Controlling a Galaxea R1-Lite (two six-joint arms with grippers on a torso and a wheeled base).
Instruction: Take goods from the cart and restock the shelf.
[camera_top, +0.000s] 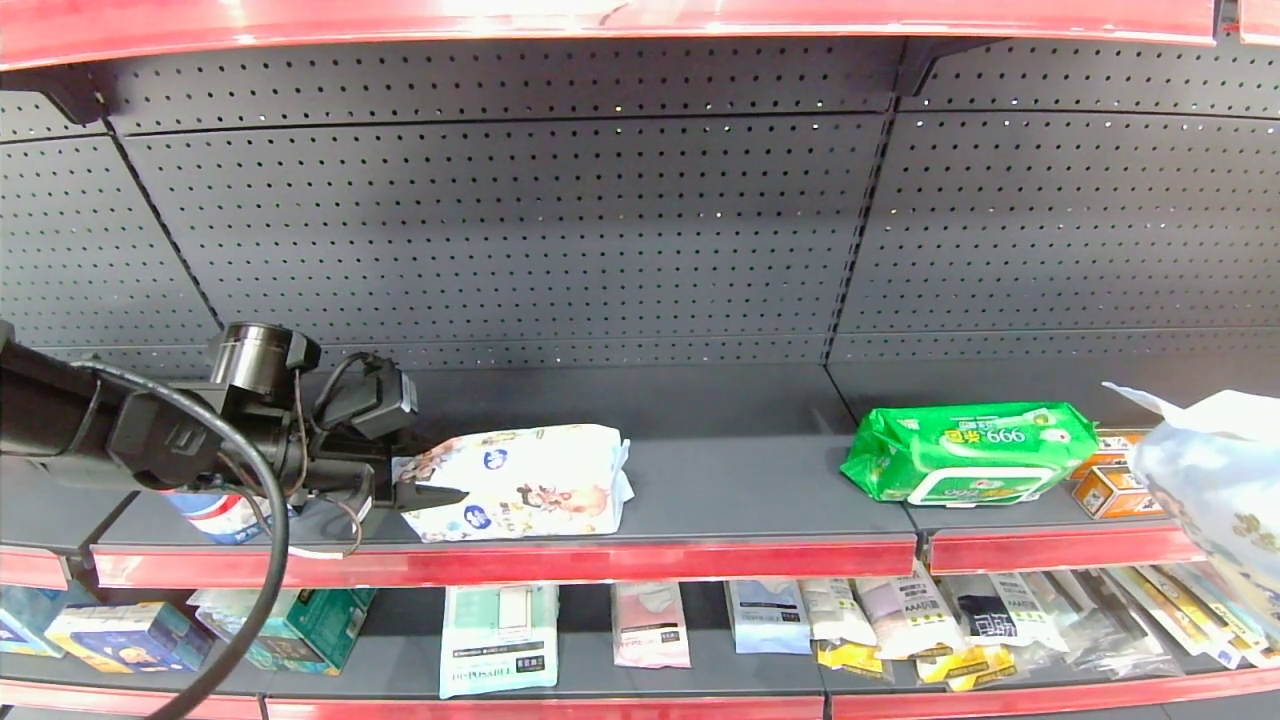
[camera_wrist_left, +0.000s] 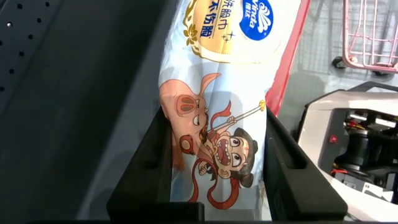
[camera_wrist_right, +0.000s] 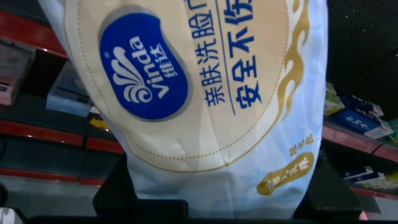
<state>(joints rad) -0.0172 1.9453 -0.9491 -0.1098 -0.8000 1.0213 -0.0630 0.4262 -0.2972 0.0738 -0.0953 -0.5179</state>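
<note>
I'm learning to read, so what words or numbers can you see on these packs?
"vinda", "维达", "亲肤洗脸", "安全不伤" (cut off at the edge): raised white pack.
"不伤脸": cartoon pack.
"999": green pack; its other characters are blurred.
Packets below: too small to read.

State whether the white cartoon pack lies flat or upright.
Flat: the white pack rests broad side down on the shelf, one end within the left gripper.

White cartoon-printed pack (camera_top: 520, 483), green wipes (camera_top: 965, 450)

Printed lettering on tissue pack (camera_wrist_right: 205, 93)
</note>
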